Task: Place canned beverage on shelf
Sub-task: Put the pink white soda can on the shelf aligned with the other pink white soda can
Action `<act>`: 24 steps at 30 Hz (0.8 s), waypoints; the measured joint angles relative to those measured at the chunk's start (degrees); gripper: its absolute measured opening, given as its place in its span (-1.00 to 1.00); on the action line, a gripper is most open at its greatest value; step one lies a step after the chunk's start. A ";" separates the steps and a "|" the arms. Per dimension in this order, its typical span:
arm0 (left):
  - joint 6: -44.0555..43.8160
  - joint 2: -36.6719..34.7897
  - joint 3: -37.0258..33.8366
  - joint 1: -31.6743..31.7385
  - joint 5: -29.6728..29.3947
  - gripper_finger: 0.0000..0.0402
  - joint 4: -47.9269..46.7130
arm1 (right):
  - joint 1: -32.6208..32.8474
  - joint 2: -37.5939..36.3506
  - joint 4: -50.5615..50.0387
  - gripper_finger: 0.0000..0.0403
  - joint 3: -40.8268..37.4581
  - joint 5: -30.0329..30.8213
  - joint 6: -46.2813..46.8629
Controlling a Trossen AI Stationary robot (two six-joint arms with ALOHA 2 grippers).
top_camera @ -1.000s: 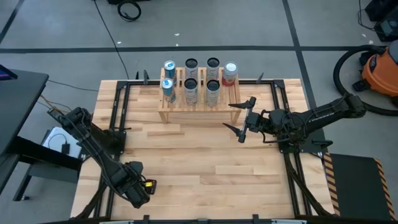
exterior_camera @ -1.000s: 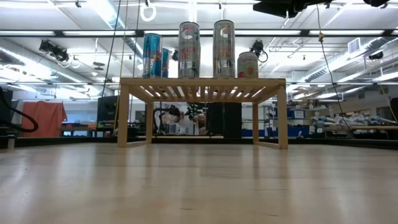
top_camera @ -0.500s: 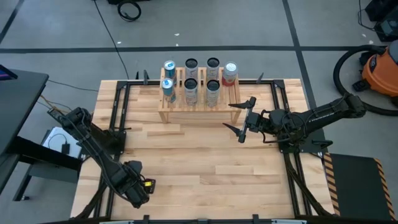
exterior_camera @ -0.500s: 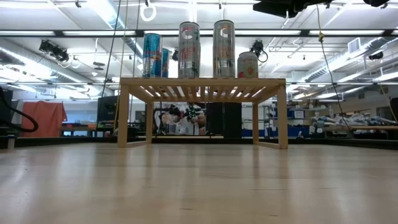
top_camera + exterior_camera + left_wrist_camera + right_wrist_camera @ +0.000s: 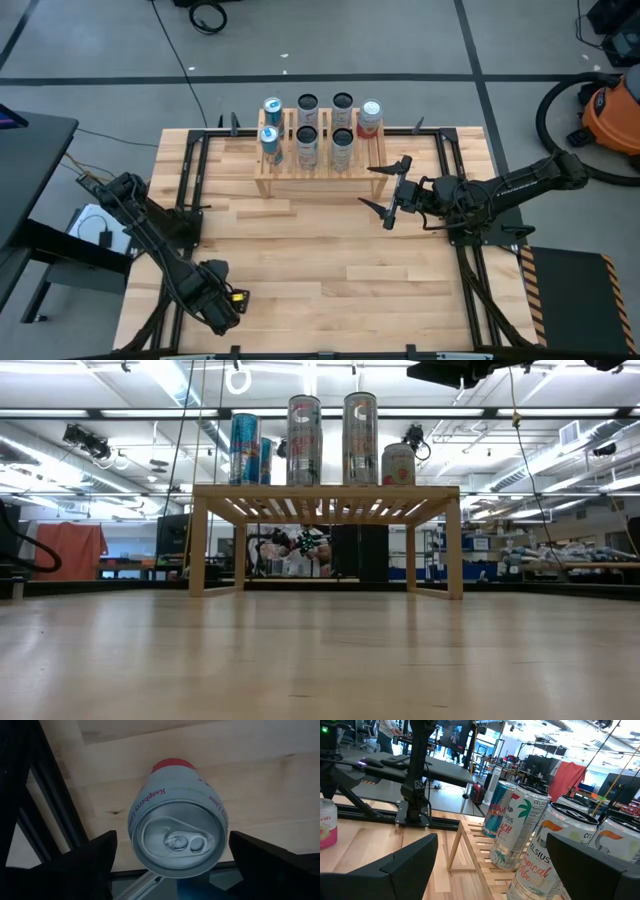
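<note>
The wooden slat shelf (image 5: 312,165) stands at the table's far middle and carries several cans (image 5: 306,145); the low view shows it too (image 5: 325,492). A white can with a red base, "Raspberry Lime" (image 5: 177,837), stands upright on the table under my left gripper (image 5: 225,305) at the near left corner. That gripper is open and points down, one finger on each side of the can's top, with no touch that shows. My right gripper (image 5: 390,195) is open and empty, raised just off the shelf's right end.
Black frame rails (image 5: 190,175) run along the table's left and right sides. The shelf holds two blue cans (image 5: 268,145) on its left, silver cans in the middle and a red-and-white can (image 5: 370,118) at the far right. Bare planks (image 5: 330,260) fill the table's middle.
</note>
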 joint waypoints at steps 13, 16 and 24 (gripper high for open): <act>1.46 2.60 0.09 0.00 0.62 0.63 0.89 | 0.01 0.00 0.01 0.90 0.00 0.00 0.00; 1.62 2.60 0.11 0.17 0.87 0.54 0.89 | 0.01 0.00 0.09 0.90 0.00 0.00 -0.02; 4.65 2.21 0.09 0.84 1.40 0.49 2.13 | 0.02 0.00 0.61 0.90 0.00 0.00 -0.01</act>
